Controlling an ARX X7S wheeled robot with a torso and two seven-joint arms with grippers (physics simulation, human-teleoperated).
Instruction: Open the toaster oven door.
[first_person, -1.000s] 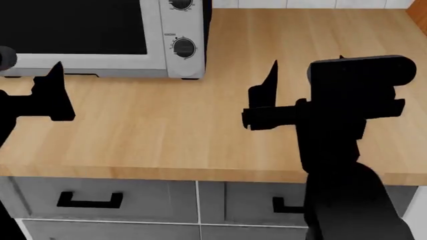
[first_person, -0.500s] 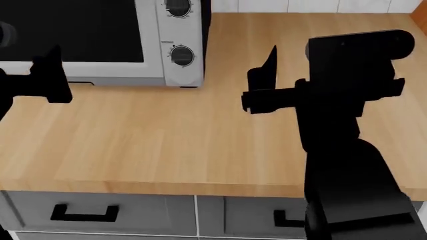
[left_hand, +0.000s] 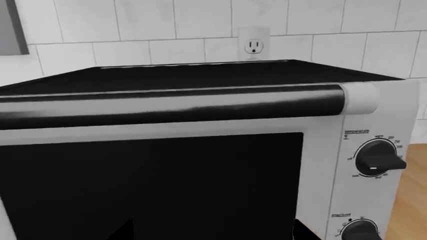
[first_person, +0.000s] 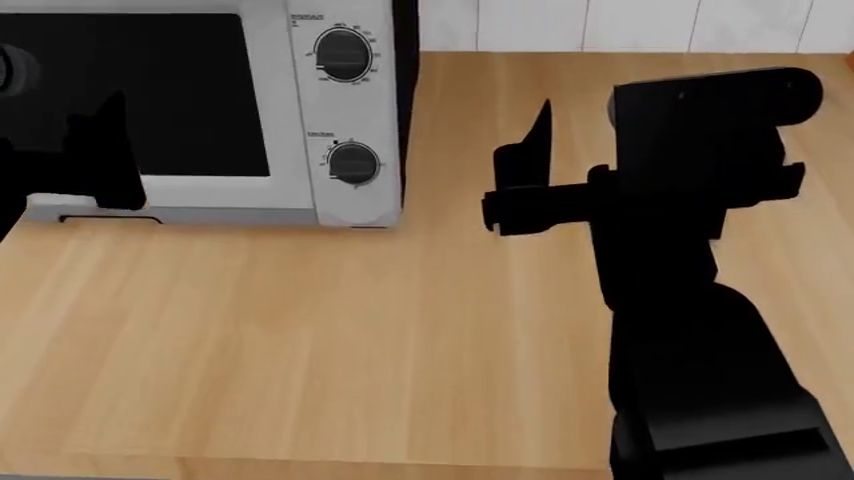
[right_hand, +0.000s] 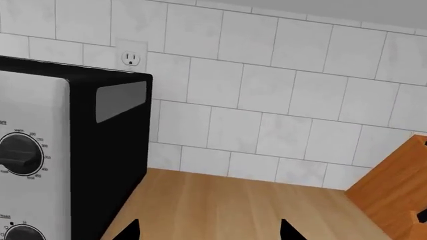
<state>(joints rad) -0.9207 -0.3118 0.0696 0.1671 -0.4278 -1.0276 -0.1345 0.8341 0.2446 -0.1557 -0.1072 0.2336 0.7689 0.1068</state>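
You face a light wooden countertop (first_person: 334, 330), white square-tiled wall (right_hand: 293, 90) with a white outlet (right_hand: 131, 59) behind.

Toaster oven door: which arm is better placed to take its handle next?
Left. The left gripper is in front of the toaster oven door, its camera facing the bar handle; the right gripper hangs beside the oven over bare counter.

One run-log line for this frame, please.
door: closed | handle: untouched | left gripper: open, facing door | right gripper: open, idle
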